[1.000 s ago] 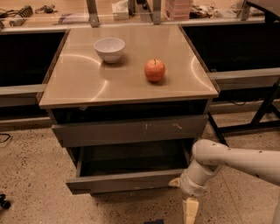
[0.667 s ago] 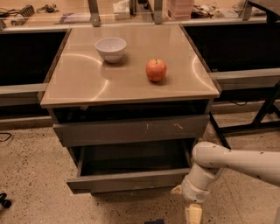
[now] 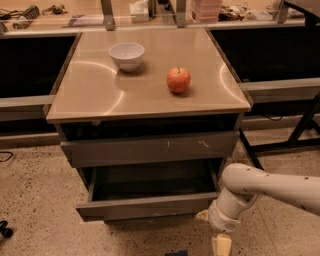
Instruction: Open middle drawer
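Drawer (image 3: pixel 145 206) pulled out, hand (image 3: pixel 222 245) at its 4 o'clock, cut off by the bottom edge, its grip open and empty

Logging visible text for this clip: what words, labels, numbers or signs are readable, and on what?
No readable text. The bowl, apple and open drawer carry no print; the clutter on the back counter shows nothing legible. The claw, low beside that drawer's right corner, shows no label.
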Controlling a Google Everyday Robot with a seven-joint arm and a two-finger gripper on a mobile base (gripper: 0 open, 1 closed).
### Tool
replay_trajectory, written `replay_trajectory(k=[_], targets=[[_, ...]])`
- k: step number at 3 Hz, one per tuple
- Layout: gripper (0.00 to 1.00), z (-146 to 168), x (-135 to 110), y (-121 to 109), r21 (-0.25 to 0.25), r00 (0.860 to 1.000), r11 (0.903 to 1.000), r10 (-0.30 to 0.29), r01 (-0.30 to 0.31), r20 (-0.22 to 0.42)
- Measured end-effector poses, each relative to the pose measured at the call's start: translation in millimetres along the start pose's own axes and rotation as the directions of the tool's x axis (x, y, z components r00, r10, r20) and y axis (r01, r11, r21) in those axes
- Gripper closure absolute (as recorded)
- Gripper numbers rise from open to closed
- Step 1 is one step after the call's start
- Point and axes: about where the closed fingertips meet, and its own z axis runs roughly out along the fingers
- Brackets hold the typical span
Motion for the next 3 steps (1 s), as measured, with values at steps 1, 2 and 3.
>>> replay_trajectory(k=[1,2,3], targets=[[0.00,-17,-7,-1,0.146,0.996,0.9853,-0.085,0.089,-0.031],[0.00,-55,-11,-6,0.341,0.976,0.9146,-0.195,0.218,-0.101],[0.00,-108,-4,-19,0.482,0.961,0.8314,-0.221,0.276,-0.169]])
